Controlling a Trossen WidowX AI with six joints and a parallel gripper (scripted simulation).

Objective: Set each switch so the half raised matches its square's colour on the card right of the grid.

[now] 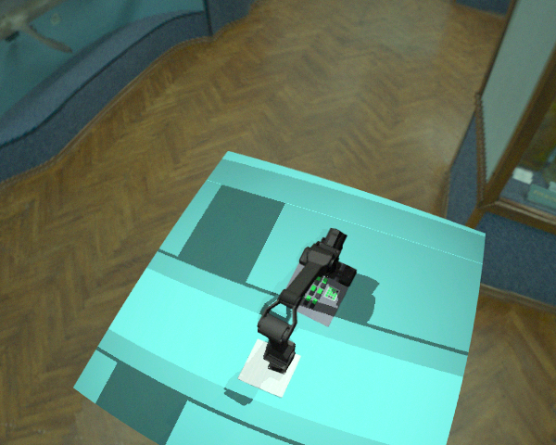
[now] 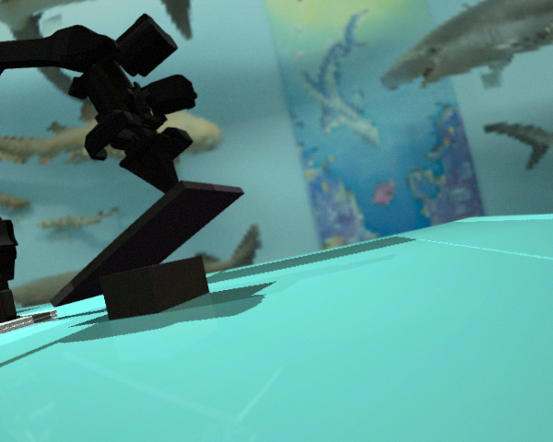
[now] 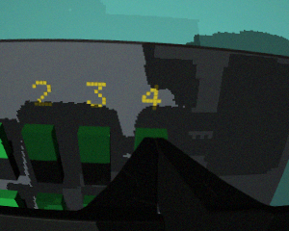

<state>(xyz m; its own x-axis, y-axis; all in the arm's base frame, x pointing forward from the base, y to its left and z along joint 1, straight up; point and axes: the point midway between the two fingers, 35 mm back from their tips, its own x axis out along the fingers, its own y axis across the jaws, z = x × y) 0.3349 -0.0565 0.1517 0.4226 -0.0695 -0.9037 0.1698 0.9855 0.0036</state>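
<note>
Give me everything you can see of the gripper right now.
The gripper is matte black and angular, its two fingers shut together into a wedge with nothing between them. It points down at the sloped grey switch panel, its tip at the green half of switch 4. Contact cannot be confirmed.

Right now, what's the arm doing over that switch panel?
The single arm has its shut, empty gripper down on the tilted switch panel, tip at the green half of switch 4 in the far row. Switches 2 and 3 alongside also show green. The card lies to the grid's right.
</note>
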